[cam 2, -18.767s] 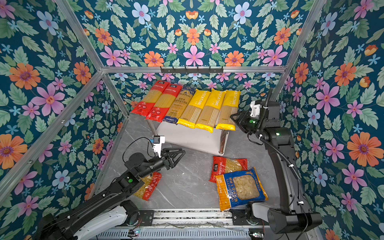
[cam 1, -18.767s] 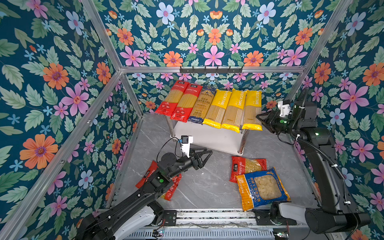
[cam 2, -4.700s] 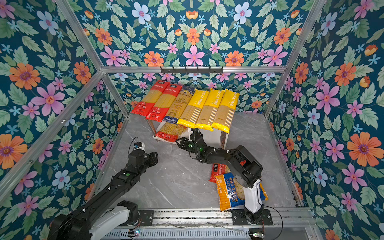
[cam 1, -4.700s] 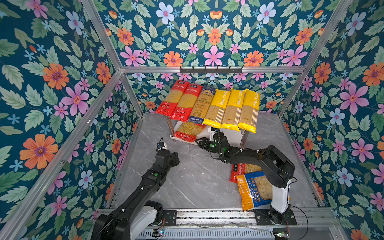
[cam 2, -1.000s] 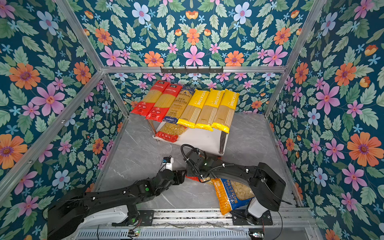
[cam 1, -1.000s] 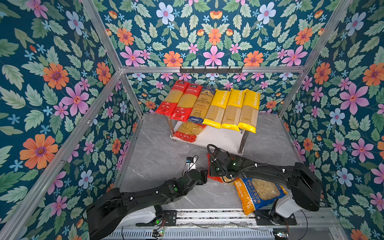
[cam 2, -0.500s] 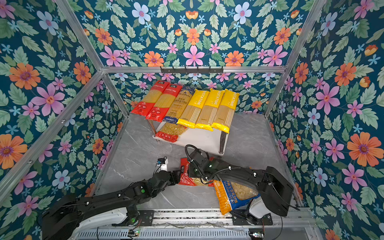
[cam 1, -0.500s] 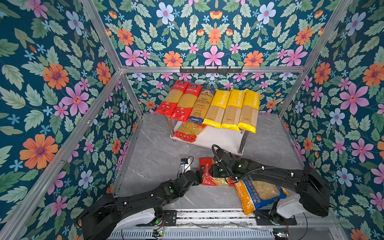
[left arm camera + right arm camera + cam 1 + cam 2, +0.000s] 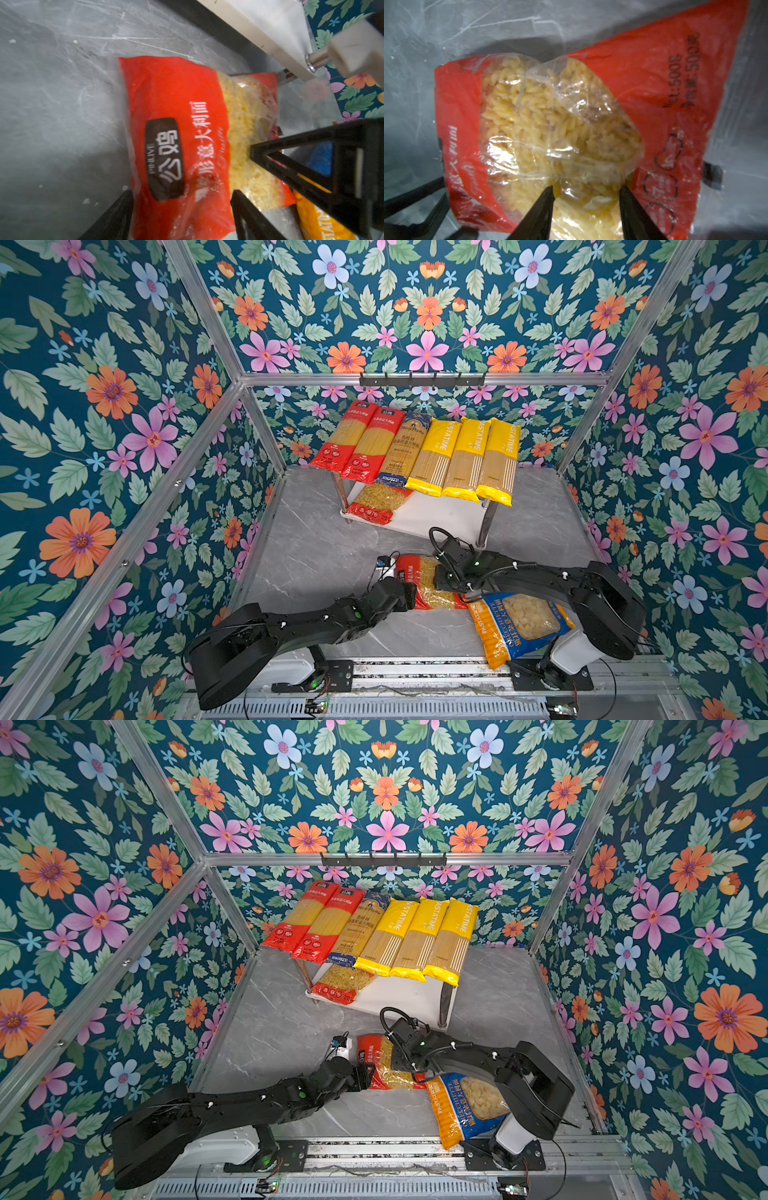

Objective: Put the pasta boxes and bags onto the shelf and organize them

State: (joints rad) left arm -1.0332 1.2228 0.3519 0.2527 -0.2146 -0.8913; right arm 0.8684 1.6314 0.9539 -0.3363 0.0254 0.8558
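Note:
A red macaroni bag (image 9: pixel 419 580) (image 9: pixel 382 1058) lies flat on the grey table in front of the shelf (image 9: pixel 440 514). My left gripper (image 9: pixel 180 207) (image 9: pixel 409 593) is open, its jaws straddling the bag's (image 9: pixel 176 124) red end. My right gripper (image 9: pixel 586 193) (image 9: pixel 438 578) is open over the bag's (image 9: pixel 550 124) clear middle, tips resting on the plastic. Another red macaroni bag (image 9: pixel 378 504) lies on the shelf's lower tier. Several spaghetti packs, red (image 9: pixel 357 439), navy (image 9: pixel 405 448) and yellow (image 9: pixel 465 456), cover the top tier. The blue-orange shells bag (image 9: pixel 519 622) lies under my right arm.
A black hook rail (image 9: pixel 422 380) hangs on the back wall above the shelf. Floral walls and aluminium posts close in both sides. The arms' base rail (image 9: pixel 415 672) runs along the front edge. A chrome shelf leg (image 9: pixel 484 522) stands just behind my right wrist.
My right gripper has dragged the red macaroni bag leftward and opened on it. My left gripper has come up to the bag's left end, jaws either side of it.

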